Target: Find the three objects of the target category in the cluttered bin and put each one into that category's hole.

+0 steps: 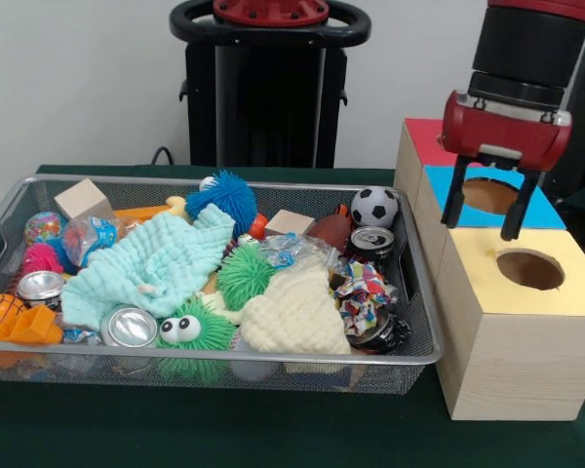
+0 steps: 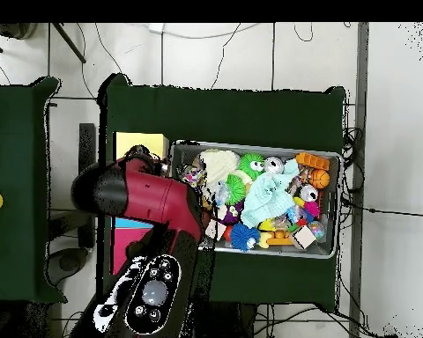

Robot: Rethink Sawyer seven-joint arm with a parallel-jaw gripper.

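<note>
The wire-mesh bin (image 1: 107, 179) is crammed with toys, cloths and cans; it also shows in the overhead view (image 2: 250, 146). To its right stand three wooden boxes, each with a round hole: red top (image 1: 424, 141), blue top (image 1: 536, 210) and yellow top (image 1: 565, 292). My gripper (image 1: 482, 226) hangs just above the yellow box, open and empty. In the overhead view my arm (image 2: 153, 198) hides the gripper and most of the boxes; only the yellow box (image 2: 142, 144) shows well.
In the bin lie a soccer ball (image 1: 374, 206), a blue spiky ball (image 1: 224, 195), a green spiky ball (image 1: 244, 275), a mint cloth (image 1: 156, 263), a cream cloth (image 1: 292, 312), cans (image 1: 132, 327) and wooden blocks (image 1: 82, 200). The robot pedestal (image 1: 268, 88) stands behind.
</note>
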